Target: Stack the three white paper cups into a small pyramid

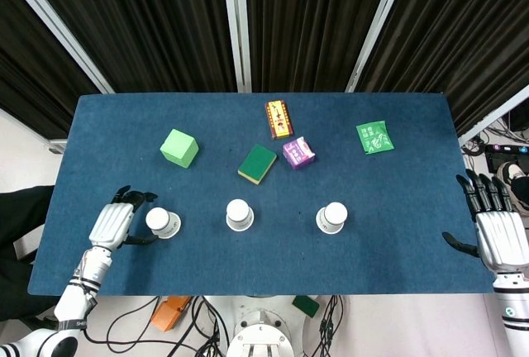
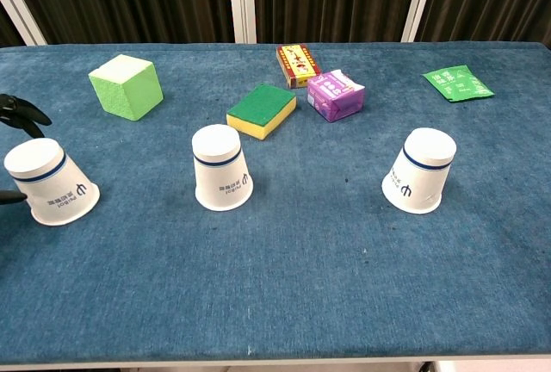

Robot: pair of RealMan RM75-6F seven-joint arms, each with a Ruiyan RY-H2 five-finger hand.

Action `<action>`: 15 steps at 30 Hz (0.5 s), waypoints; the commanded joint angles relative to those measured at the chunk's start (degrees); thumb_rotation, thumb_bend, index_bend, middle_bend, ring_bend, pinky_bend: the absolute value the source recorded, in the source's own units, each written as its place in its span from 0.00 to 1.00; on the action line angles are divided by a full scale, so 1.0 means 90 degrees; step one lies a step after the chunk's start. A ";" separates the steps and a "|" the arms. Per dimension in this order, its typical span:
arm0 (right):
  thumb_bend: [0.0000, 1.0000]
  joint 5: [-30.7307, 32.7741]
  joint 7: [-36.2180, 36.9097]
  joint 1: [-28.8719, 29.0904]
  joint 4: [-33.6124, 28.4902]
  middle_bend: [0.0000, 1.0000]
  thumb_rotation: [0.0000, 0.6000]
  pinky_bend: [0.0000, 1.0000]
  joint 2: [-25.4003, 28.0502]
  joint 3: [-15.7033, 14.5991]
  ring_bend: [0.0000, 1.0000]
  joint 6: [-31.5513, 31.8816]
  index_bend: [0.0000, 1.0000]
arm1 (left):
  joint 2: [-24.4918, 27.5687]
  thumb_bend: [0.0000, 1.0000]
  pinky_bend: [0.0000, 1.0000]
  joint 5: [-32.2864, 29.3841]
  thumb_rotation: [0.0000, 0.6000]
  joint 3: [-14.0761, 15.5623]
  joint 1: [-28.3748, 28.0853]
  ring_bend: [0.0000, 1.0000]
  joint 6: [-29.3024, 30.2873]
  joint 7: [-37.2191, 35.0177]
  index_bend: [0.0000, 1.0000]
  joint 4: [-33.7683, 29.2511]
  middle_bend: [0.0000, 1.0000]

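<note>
Three white paper cups stand upside down in a row on the blue table: the left cup [image 1: 163, 222] [image 2: 48, 182], the middle cup [image 1: 239, 214] [image 2: 220, 168] and the right cup [image 1: 331, 217] [image 2: 418, 170]. My left hand [image 1: 116, 224] sits just left of the left cup, fingers spread around it, not clearly touching; in the chest view only its dark fingertips [image 2: 19, 112] show at the left edge. My right hand [image 1: 494, 231] hovers open past the table's right edge, far from the cups.
Behind the cups lie a green cube [image 1: 179, 148], a green and yellow sponge [image 1: 258, 164], a purple packet [image 1: 298, 152], a red and yellow box [image 1: 278, 118] and a green sachet [image 1: 374, 137]. The table's front edge [image 1: 248, 292] runs well below the cups.
</note>
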 commanded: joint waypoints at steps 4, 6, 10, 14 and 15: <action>0.20 0.0029 0.0044 0.0024 0.0069 0.07 1.00 0.03 -0.0041 0.0000 0.00 -0.0055 0.00 | 0.0062 0.07 0.09 -0.0168 1.00 -0.0020 -0.0055 0.22 -0.0074 0.0034 0.30 -0.0138 0.33; 0.20 0.0038 0.0064 0.0029 0.0093 0.07 1.00 0.03 -0.0048 -0.0001 0.00 -0.0070 0.00 | 0.0050 0.10 0.10 -0.0213 1.00 -0.0038 -0.0081 0.24 -0.0093 0.0036 0.33 -0.0134 0.35; 0.20 0.0048 0.0083 0.0039 0.0123 0.07 1.00 0.03 -0.0054 0.0000 0.00 -0.0093 0.00 | -0.0004 0.18 0.14 -0.0244 1.00 -0.0078 -0.0108 0.28 -0.0043 0.0027 0.39 -0.0071 0.42; 0.20 0.0052 0.0099 0.0050 0.0145 0.07 1.00 0.03 -0.0057 0.0001 0.00 -0.0111 0.00 | -0.0020 0.22 0.16 -0.0268 1.00 -0.0079 -0.0148 0.32 -0.0040 0.0111 0.45 -0.0016 0.46; 0.20 0.0052 0.0103 0.0052 0.0149 0.07 1.00 0.03 -0.0058 0.0001 0.00 -0.0113 0.00 | -0.0013 0.23 0.16 -0.0266 1.00 -0.0078 -0.0158 0.33 -0.0039 0.0139 0.45 -0.0026 0.47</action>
